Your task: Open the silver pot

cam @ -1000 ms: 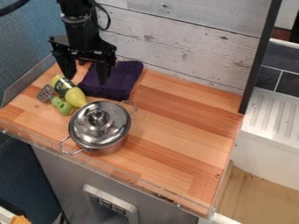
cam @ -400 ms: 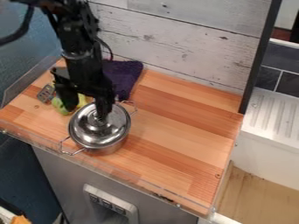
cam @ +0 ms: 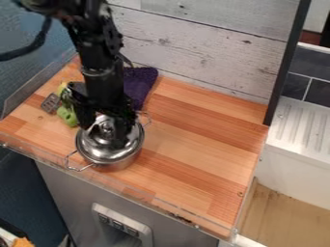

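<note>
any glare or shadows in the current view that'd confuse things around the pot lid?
Camera view: bright highlights and dark reflections on the shiny lid; the black gripper shows little surface detail and partly blends with those dark reflections. Light on the wooden counter looks soft, with no hard-edged shadow.

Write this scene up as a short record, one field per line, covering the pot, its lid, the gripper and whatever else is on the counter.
pot: silver, two wire handles, near the counter's front left
lid: shiny metal, seated on the pot
gripper: low over the lid, fingers apart, around the knob area
cloth: dark purple, behind the pot, partly hidden by the arm
slotted utensil head: grey, left of the pot in the view
green item: between utensil head and pot
counter: striped wood
pot opened: not yet
</note>
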`<act>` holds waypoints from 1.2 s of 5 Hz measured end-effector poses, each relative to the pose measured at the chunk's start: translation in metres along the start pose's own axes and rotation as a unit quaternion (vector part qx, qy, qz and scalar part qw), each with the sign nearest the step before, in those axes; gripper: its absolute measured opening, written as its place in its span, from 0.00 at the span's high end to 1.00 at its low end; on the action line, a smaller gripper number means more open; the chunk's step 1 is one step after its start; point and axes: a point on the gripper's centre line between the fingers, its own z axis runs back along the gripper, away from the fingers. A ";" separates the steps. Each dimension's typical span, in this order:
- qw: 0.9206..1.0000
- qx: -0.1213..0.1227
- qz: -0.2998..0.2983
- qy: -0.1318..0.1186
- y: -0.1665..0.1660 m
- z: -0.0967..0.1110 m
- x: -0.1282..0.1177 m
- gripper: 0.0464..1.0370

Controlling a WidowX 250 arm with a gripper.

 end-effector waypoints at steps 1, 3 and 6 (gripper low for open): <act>1.000 0.015 -0.004 -0.004 -0.001 -0.002 0.007 0.34; 1.000 0.012 -0.003 -0.011 -0.003 -0.001 0.007 0.76; 0.998 -0.039 0.044 -0.023 0.016 0.021 0.021 0.76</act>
